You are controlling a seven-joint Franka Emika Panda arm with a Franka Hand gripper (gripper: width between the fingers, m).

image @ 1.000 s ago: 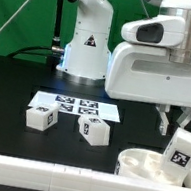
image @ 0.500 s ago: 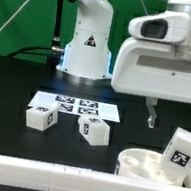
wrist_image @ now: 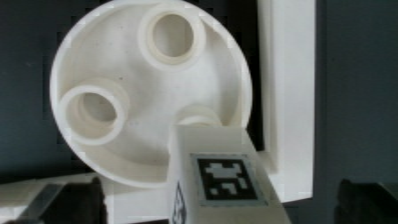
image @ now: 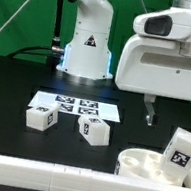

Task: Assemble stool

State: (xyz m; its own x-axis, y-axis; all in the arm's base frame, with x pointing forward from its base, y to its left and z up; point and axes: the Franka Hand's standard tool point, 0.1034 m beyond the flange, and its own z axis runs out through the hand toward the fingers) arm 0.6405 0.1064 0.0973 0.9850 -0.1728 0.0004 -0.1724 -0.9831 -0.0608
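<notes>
The round white seat (image: 142,167) lies at the front of the exterior view's right, against the long white bar. One tagged leg (image: 181,154) stands tilted on it. In the wrist view the seat (wrist_image: 125,100) shows two round holes, and the leg (wrist_image: 222,175) sits at its rim. My gripper (image: 153,114) hangs above the leg, open and empty. In the wrist view the gripper (wrist_image: 210,205) has a dark finger on each side of the leg, apart from it. Two more legs (image: 42,118) (image: 94,132) lie loose on the table.
The marker board (image: 76,106) lies flat behind the two loose legs. A long white bar (image: 30,169) runs along the front edge; it also shows beside the seat in the wrist view (wrist_image: 285,70). The arm's white base (image: 89,47) stands at the back.
The gripper has opened and moved slightly toward the exterior view's right. The leg stays on the seat.
</notes>
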